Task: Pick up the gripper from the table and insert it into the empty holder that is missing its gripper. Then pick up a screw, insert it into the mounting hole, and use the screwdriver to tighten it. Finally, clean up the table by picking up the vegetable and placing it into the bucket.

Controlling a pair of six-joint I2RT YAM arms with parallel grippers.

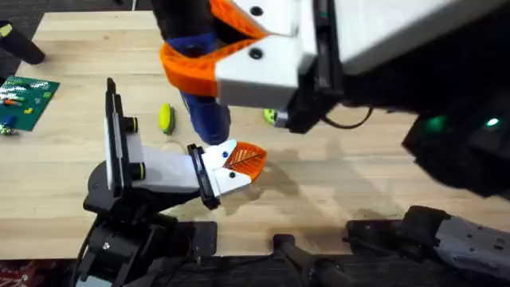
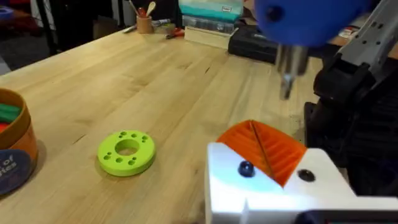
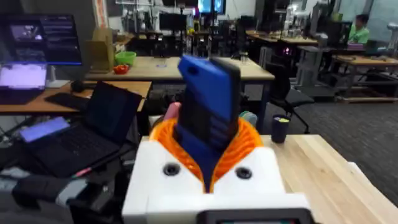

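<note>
Light wooden table (image 1: 335, 183); vegetable (image 1: 166, 118), lime-green ring disc (image 2: 126, 152), green circuit board (image 1: 24, 100) lying on it

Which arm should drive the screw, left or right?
Right, most likely. The right gripper already clamps the screwdriver, tip pointing down just above the holder. The left gripper is held up above the table, under the screwdriver's tip.

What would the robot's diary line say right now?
right tool: grips screwdriver | tip points down over holder | left tool: orange pads together | vegetable: on table
</note>
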